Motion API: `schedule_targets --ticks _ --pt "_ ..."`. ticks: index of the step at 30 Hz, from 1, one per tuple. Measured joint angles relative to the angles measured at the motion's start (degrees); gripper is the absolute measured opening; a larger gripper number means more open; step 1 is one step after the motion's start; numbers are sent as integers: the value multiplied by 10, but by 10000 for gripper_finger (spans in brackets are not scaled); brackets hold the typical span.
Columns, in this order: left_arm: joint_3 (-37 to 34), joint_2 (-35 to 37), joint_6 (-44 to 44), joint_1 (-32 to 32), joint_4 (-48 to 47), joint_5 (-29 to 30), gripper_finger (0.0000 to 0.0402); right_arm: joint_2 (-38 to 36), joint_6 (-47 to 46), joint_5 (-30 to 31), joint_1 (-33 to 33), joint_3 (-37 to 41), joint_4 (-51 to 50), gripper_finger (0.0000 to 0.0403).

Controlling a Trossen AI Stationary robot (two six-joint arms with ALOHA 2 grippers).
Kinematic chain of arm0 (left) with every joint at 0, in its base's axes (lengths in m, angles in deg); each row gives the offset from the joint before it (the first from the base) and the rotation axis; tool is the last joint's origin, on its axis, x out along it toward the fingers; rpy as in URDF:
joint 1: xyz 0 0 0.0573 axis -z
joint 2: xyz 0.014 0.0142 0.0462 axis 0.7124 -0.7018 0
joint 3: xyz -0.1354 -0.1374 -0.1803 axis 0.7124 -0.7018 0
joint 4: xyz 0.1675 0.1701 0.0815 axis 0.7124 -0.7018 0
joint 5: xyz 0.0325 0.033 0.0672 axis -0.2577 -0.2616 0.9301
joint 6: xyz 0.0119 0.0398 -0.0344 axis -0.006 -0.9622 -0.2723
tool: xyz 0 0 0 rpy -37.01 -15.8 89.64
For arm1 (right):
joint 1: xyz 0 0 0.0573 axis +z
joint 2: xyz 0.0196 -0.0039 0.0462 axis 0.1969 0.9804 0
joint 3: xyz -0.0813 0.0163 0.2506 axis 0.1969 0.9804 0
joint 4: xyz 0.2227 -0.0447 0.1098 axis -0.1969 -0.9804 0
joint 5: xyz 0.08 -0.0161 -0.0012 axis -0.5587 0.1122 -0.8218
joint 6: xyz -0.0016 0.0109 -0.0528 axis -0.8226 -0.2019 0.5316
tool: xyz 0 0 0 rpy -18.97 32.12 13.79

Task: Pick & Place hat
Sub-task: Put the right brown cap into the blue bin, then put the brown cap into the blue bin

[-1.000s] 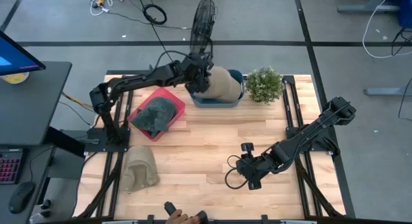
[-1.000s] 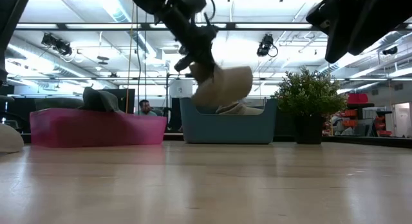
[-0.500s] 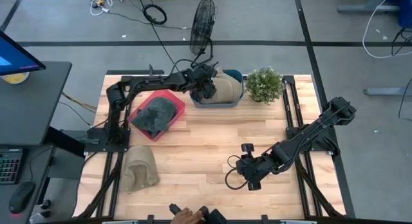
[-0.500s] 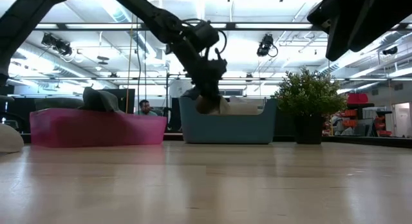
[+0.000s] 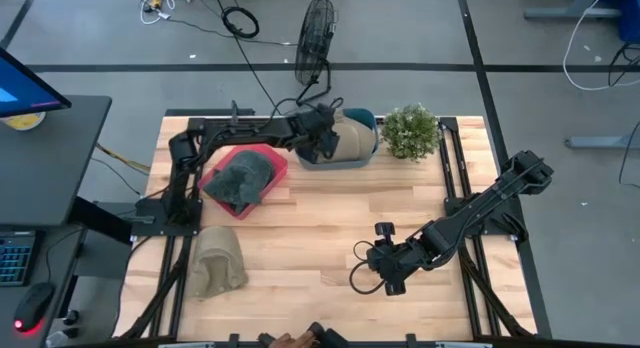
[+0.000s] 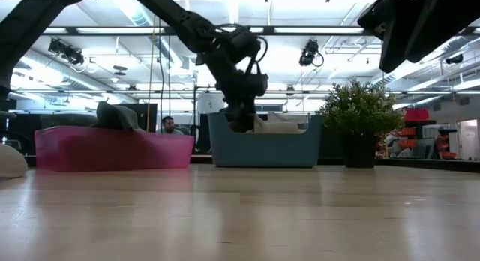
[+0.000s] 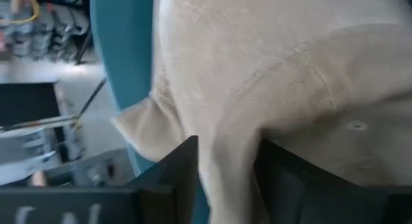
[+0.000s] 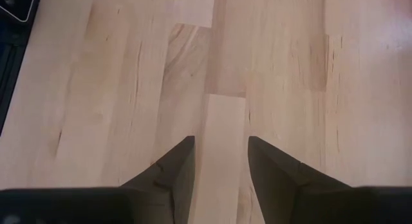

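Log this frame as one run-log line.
left gripper: opening to release beige hat | hat: inside blue bin | right gripper: open, idle over table

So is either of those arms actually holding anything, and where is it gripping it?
Not any more: the left gripper is opening to release the beige hat, inside the blue bin. The right gripper holds nothing.

I see a little green plant by the table's back edge, a round fan on the floor behind, and a person far off.
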Motion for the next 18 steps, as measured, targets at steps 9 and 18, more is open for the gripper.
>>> schedule_targets --ticks 9,18 --pt "0 65 82 62 -11 83 209 0 -2 0 0 0 -1 146" --pt "0 212 371 104 -226 56 198 0 -14 0 0 0 3 146"
